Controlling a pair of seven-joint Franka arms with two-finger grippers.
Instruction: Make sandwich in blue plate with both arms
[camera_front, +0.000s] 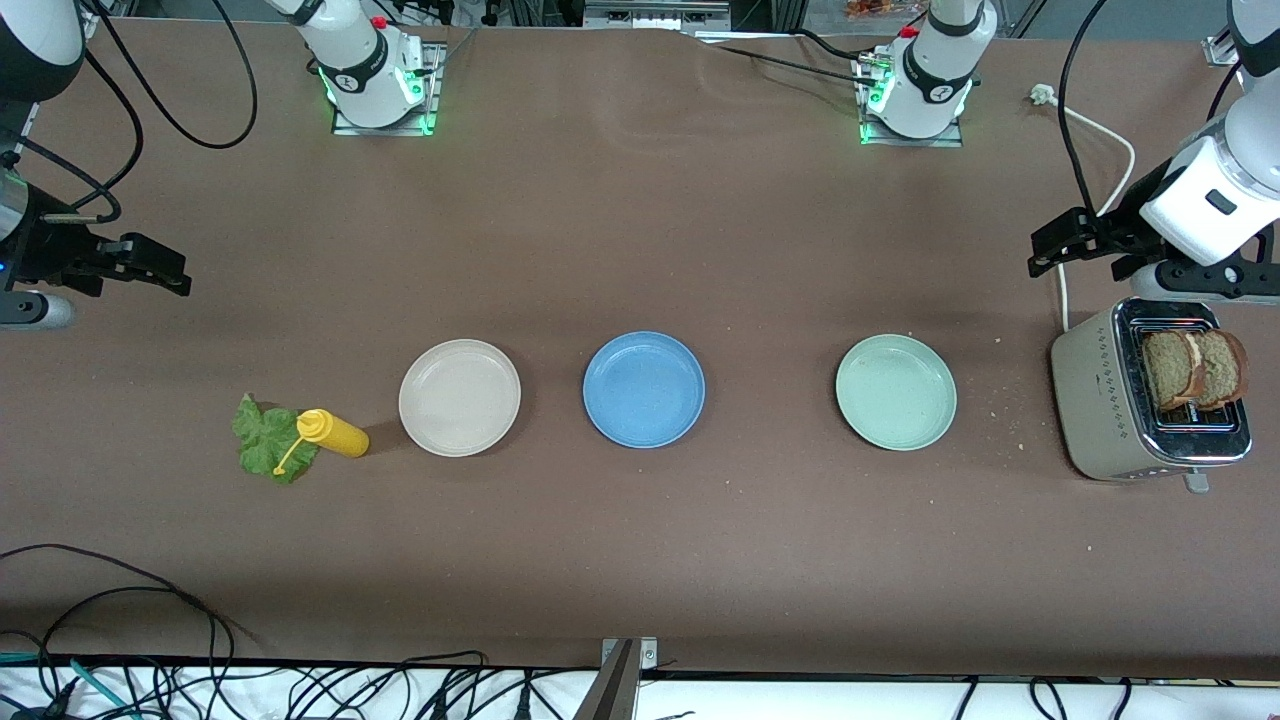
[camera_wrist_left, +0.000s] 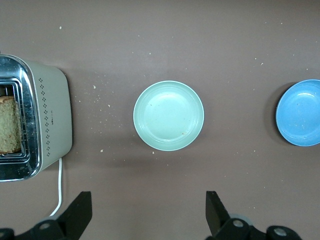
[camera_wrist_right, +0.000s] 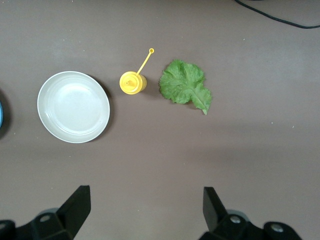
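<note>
The blue plate lies bare in the middle of the table. Two brown bread slices stand in the slots of a toaster at the left arm's end. A green lettuce leaf lies flat at the right arm's end. My left gripper hangs open over bare table beside the toaster, holding nothing. My right gripper hangs open over bare table at its own end, also holding nothing.
A cream-white plate and a mint-green plate flank the blue one. A yellow squeeze bottle stands between lettuce and cream plate. The toaster's white cord runs along the table. Crumbs lie near the toaster.
</note>
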